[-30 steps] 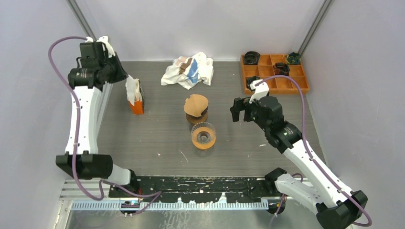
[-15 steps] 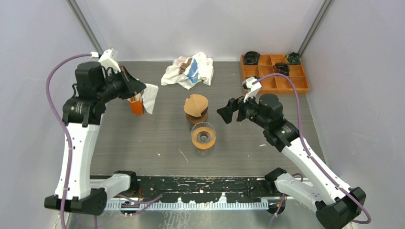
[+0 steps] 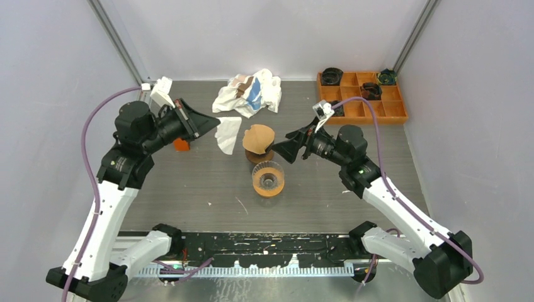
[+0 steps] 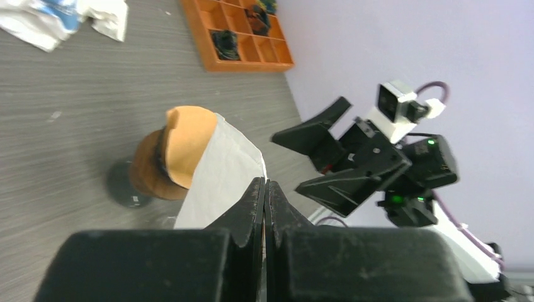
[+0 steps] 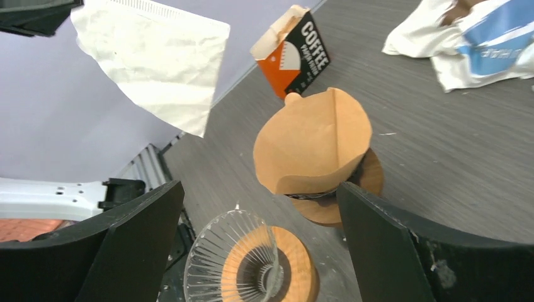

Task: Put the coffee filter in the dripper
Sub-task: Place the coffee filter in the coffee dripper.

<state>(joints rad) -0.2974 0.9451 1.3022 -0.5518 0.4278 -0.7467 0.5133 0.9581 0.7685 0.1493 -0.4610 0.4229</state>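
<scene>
My left gripper (image 3: 211,121) is shut on a white paper coffee filter (image 3: 228,133) and holds it in the air left of a dripper on a wooden base that has a brown filter in it (image 3: 259,143). The white filter also shows in the left wrist view (image 4: 220,176) and the right wrist view (image 5: 157,60). A clear ribbed glass dripper (image 3: 268,178) on an orange-brown base stands just in front, empty (image 5: 242,267). My right gripper (image 3: 281,150) is open and empty, close to the right side of the brown-filter dripper (image 5: 318,154).
An orange coffee filter box (image 3: 181,144) stands behind my left gripper, seen also in the right wrist view (image 5: 293,50). A crumpled white and blue bag (image 3: 248,92) lies at the back. An orange compartment tray (image 3: 370,112) with dark parts sits back right.
My left gripper has pulled the white filter out of the orange box and carried it right, toward the drippers. My right gripper has swung left toward the brown-filter dripper.
</scene>
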